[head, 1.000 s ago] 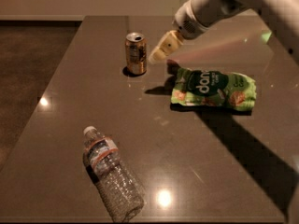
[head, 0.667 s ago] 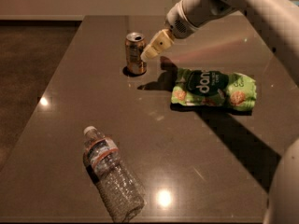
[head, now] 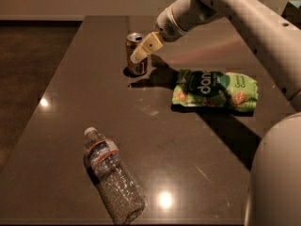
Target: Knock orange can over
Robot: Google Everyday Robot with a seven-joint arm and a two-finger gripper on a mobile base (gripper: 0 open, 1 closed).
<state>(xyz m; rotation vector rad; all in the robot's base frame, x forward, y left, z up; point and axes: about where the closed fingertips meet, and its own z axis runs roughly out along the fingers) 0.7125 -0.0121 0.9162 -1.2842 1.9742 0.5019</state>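
The orange can (head: pixel 135 52) stands upright on the dark table (head: pixel 160 140) near its far end, silver top showing. My gripper (head: pixel 143 50) reaches in from the upper right on the white arm. Its pale yellow fingertips (head: pixel 146 46) are in front of the can, partly covering it.
A green snack bag (head: pixel 215 90) lies flat to the right of the can. A clear plastic water bottle (head: pixel 112 174) lies on its side near the table's front left. The robot's white body (head: pixel 275 178) fills the right edge. The floor lies left of the table.
My gripper has moved left toward the can, from a small gap beside it to in front of it. The can still stands upright.
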